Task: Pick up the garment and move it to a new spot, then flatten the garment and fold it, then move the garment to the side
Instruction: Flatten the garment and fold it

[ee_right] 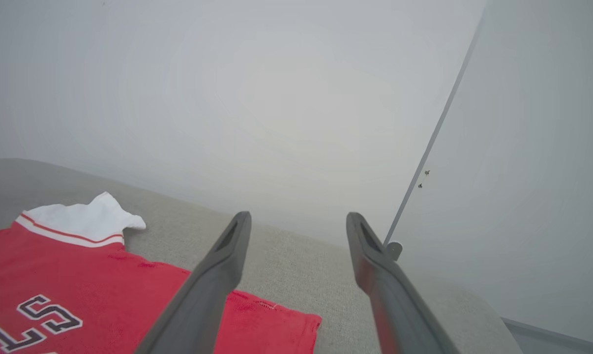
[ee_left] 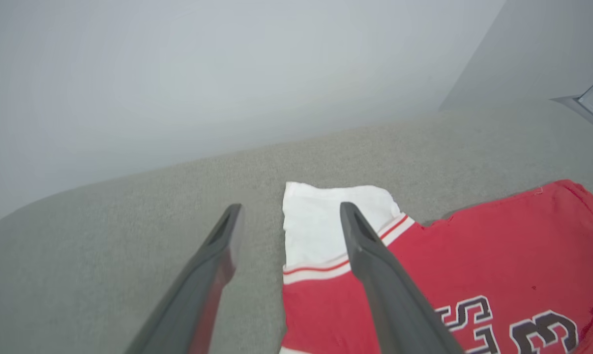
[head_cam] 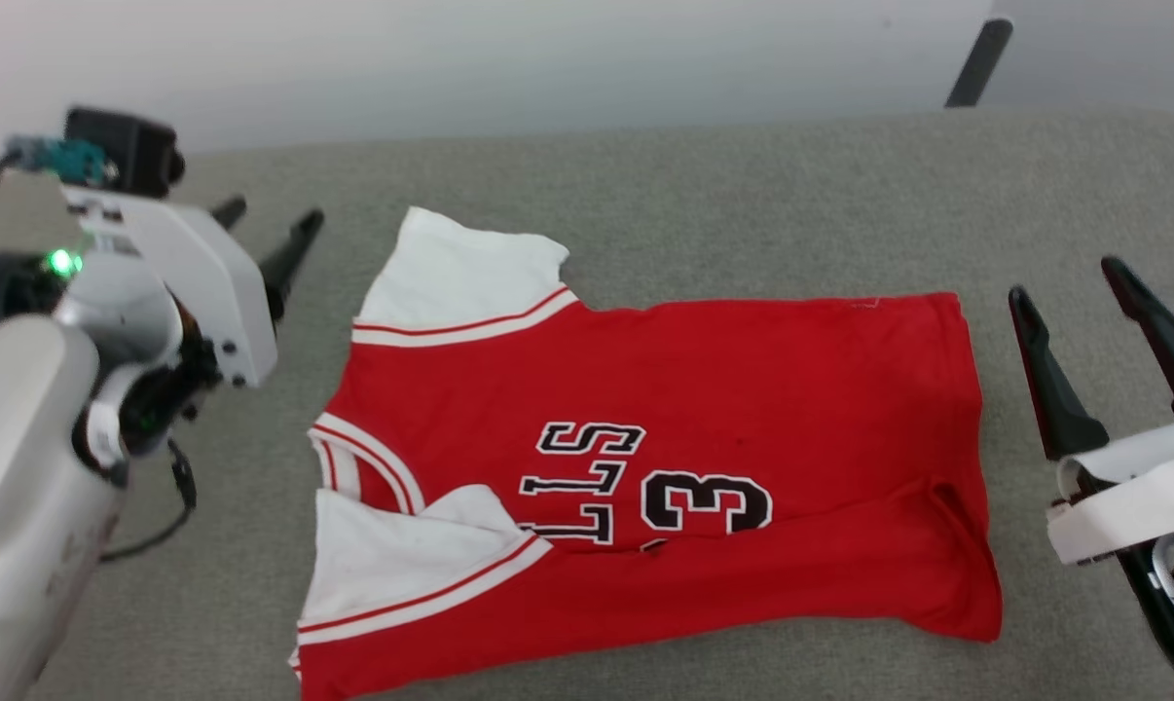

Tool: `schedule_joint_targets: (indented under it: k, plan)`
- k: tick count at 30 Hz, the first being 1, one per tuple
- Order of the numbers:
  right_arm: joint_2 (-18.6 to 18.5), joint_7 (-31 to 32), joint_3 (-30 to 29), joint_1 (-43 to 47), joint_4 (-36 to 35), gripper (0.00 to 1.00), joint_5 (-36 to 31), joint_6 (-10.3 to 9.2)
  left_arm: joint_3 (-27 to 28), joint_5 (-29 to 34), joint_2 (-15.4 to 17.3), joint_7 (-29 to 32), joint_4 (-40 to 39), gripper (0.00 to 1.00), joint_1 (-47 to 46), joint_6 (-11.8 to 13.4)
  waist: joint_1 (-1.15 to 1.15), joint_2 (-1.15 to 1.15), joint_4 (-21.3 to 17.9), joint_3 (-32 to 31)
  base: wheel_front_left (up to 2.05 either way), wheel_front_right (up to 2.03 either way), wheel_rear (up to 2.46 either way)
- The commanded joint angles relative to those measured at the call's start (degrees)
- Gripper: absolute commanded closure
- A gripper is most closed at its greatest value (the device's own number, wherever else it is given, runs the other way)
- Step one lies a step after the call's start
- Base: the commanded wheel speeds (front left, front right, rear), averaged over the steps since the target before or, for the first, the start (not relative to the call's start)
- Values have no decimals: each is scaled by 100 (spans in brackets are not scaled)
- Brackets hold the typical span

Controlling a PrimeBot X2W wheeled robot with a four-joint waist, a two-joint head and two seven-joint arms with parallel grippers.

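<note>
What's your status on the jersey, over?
Left gripper open, beside the far sleeve. Right gripper open, off the hem. Jersey flat on grey pad, near edge folded over the lettering. No obstruction seen.

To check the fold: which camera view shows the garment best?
The head view: nearly the whole garment shows, both sleeves included. Left wrist view: one sleeve and some lettering. Right wrist view: one sleeve, lettering, a hem corner.

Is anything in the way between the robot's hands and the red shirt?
No, nothing visible. The garment lies on the grey surface, with the open left gripper and open right gripper at its two ends, bare surface between.
</note>
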Motion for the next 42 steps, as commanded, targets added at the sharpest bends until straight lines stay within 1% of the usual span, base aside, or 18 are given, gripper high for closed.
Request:
schedule_joint_targets:
  k: [1, 4, 8, 13, 18, 20, 22, 24, 29, 34, 37, 39, 40, 41, 42]
  plan:
    - [55, -66, -13, -94, 22, 0, -34, -6, 14, 29, -17, -40, 42, 0, -87, -27, 0, 0, -147, 164, 0, 0, 0]
    - [211, -489, 6, -123, 82, 0, -237, -6, 18, 121, -113, -192, 354, 0, -379, -123, 0, 0, -288, 356, 0, 0, 0]
    - [379, -740, 19, -211, 98, 0, -378, -6, -12, 157, -166, -103, 783, 0, -764, -265, 0, 0, -492, 648, 0, 0, 0]
    - [529, -845, 3, -288, 62, 0, -420, -6, -98, 185, -151, 210, 1258, 0, -1233, -408, 0, 0, -762, 1049, 0, 0, 0]
    - [639, -892, 64, -318, 41, 0, -373, -6, -217, 196, -48, 813, 1702, 0, -1668, -480, 0, 0, -1019, 1404, 0, 0, 0]
    - [707, -887, 76, -335, 69, 0, -325, -6, -237, 169, -17, 1094, 1876, 0, -1827, -425, 0, 0, -1101, 1517, 0, 0, 0]
    - [745, -914, 104, -356, 90, 0, -295, -6, -290, 180, 14, 1359, 1997, 0, -1962, -424, 0, 0, -1170, 1611, 0, 0, 0]
    - [786, -943, 132, -377, 123, 0, -270, -6, -296, 135, 26, 1606, 2093, 0, -2081, -355, 0, 0, -1233, 1694, 0, 0, 0]
    - [844, -1001, 150, -424, 212, 0, -209, -6, -389, 116, 51, 2061, 2223, 0, -2259, -297, 0, 0, -1330, 1849, 0, 0, 0]
    - [894, -1015, 176, -445, 297, 0, -154, -6, -541, 219, 83, 2416, 2373, 0, -2297, -196, 0, 0, -1393, 1958, 0, 0, 0]
    - [906, -1027, 190, -497, 322, 0, -142, -6, -666, 323, 119, 2473, 2458, 0, -2254, -220, 0, 0, -1415, 2010, 0, 0, 0]
    - [907, -1022, 192, -518, 338, 0, -132, -6, -667, 250, 55, 2528, 2552, 0, -2195, -175, 0, 0, -1425, 2031, 0, 0, 0]
    - [908, -1002, 184, -528, 348, 0, -126, -6, -662, 189, 2, 2578, 2590, 39, -2156, -194, 0, 0, -1424, 2036, 0, 0, 0]
    - [909, -988, 182, -542, 349, 0, -122, -6, -679, 161, -32, 2654, 2619, 65, -2127, -213, 0, 0, -1423, 2042, 0, 0, 0]
    - [912, -970, 183, -550, 350, 0, -108, -6, -707, 144, -54, 2716, 2641, 100, -2107, -242, 0, 0, -1421, 2046, 0, 0, 0]
